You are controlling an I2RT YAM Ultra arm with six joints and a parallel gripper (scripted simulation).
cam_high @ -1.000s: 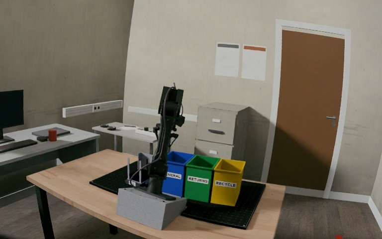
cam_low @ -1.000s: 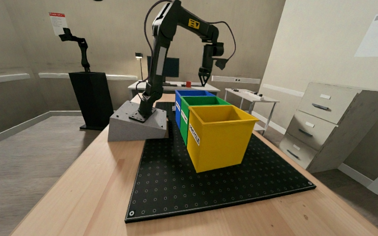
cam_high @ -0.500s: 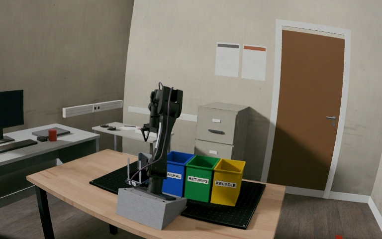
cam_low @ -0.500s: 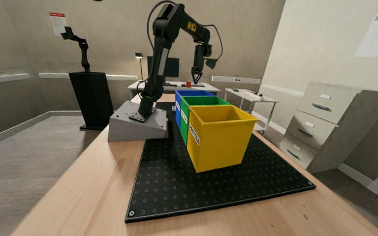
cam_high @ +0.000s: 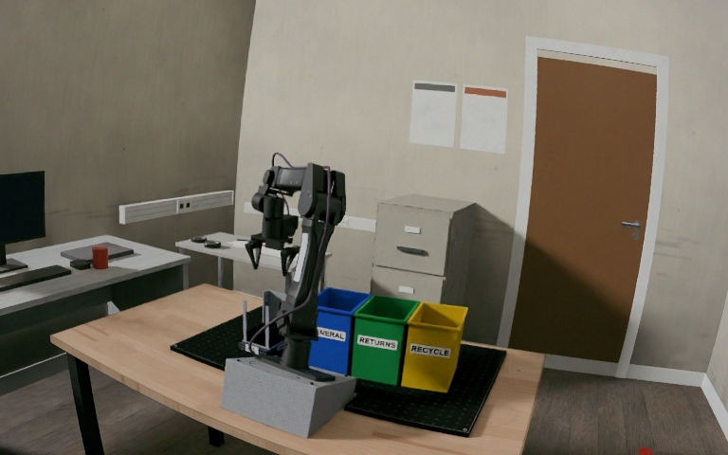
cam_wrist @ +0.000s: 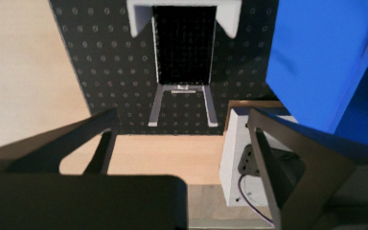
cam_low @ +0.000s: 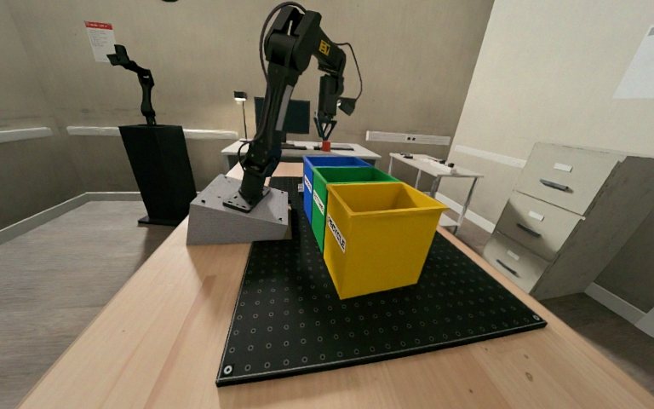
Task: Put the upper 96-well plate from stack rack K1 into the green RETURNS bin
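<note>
Black wells mark your target: the upper plate [cam_wrist: 184, 45] sits in rack K1 [cam_wrist: 139, 16], directly below your wide-open, empty gripper [cam_wrist: 182, 144]. Expect rigid, light, slick plastic; take it by its two long edges, lifting straight up, clear of the blue bin [cam_wrist: 318, 57] beside K1.

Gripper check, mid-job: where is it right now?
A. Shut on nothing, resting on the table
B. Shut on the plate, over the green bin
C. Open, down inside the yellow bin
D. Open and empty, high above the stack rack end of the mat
D. The gripper hangs with its fingers spread and nothing between them, high above the stack rack K1, left of the blue bin.
</note>
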